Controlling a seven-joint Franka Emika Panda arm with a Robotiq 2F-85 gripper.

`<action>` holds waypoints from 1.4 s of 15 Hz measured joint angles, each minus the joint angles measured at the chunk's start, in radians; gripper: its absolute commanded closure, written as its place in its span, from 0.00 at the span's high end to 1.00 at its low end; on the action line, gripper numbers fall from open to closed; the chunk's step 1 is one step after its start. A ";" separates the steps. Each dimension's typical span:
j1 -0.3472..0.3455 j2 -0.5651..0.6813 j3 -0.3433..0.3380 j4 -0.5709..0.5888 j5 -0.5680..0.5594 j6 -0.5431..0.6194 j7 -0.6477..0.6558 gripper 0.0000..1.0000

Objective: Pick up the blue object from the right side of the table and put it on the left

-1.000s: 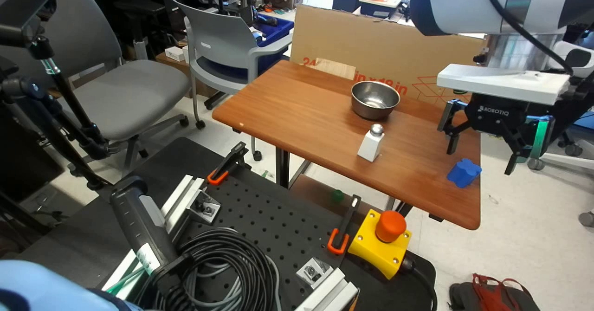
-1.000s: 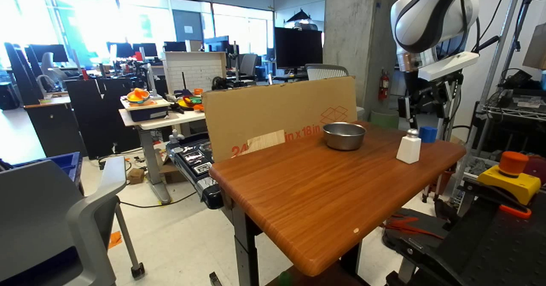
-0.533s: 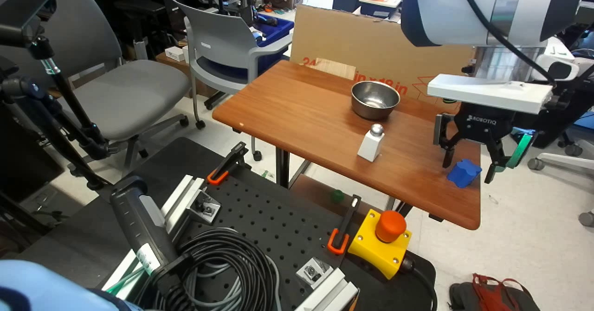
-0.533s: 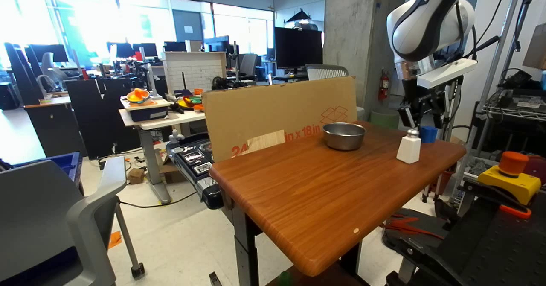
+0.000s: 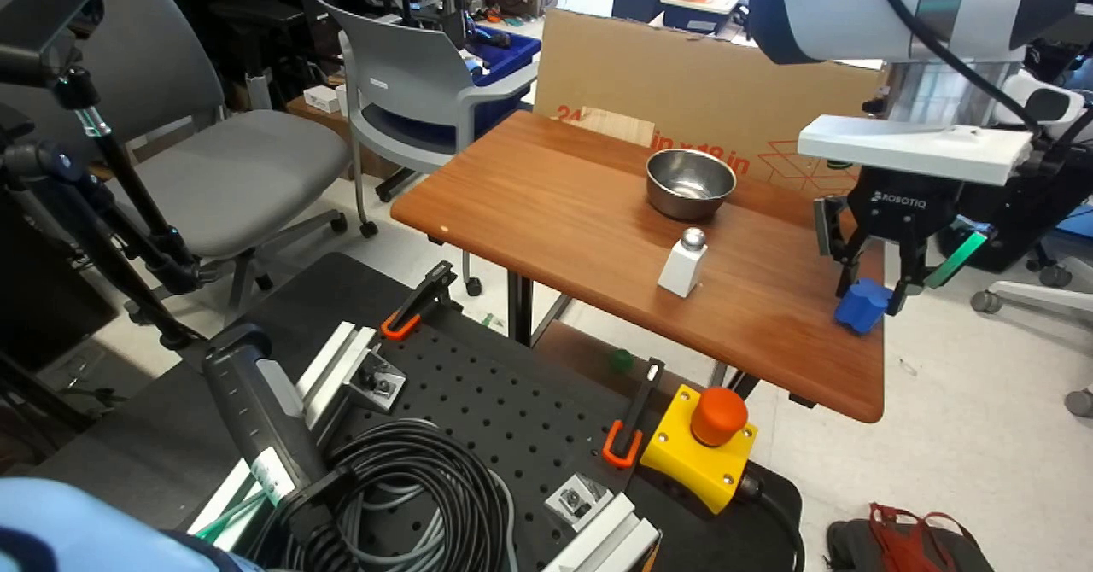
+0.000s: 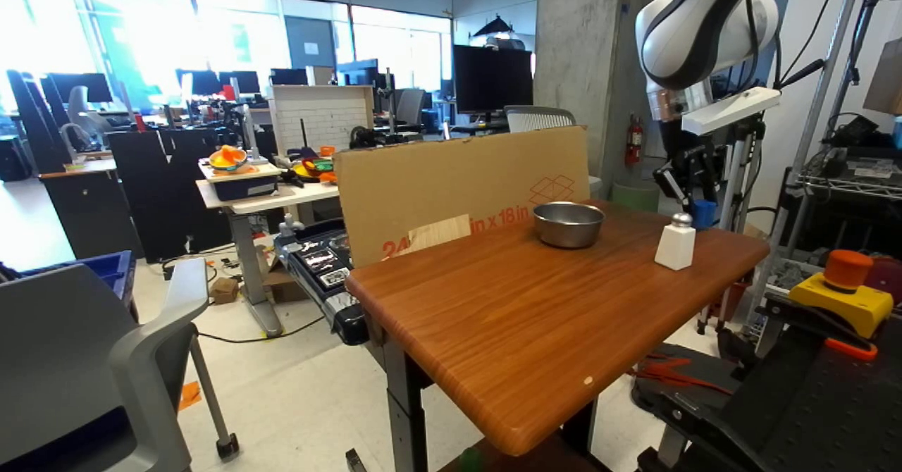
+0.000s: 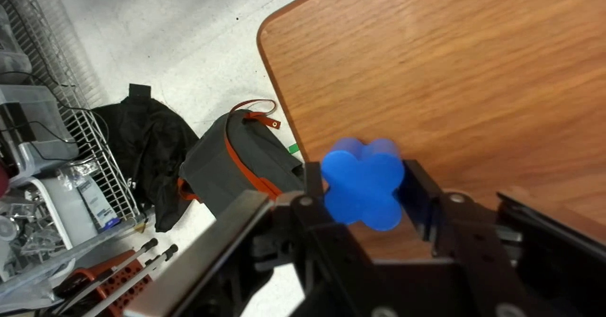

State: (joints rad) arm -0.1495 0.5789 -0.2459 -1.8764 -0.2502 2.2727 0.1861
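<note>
Blue block [image 7: 362, 184], lobed face upward

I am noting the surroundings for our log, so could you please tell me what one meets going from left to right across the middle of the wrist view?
Wire shelf, black cloth, dark gray bag, blue object.

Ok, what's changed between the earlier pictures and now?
The end effector, open in the earlier pictures, has closed on the blue block. Since half a second ago, both have moved up slightly in both exterior views, so a small lift seems likely, though clearance from the table is hard to tell. The steel bowl and white silver-topped object stayed put.
</note>
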 measured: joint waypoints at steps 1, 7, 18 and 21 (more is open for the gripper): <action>0.000 -0.004 0.003 0.011 0.014 -0.015 -0.004 0.19; -0.001 -0.060 0.055 0.100 0.163 -0.158 -0.017 0.19; 0.165 -0.321 0.224 -0.274 0.224 0.044 0.024 0.19; 0.230 -0.315 0.257 -0.364 0.219 0.139 0.067 0.19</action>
State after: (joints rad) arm 0.0802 0.2641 0.0112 -2.2408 -0.0317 2.4115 0.2533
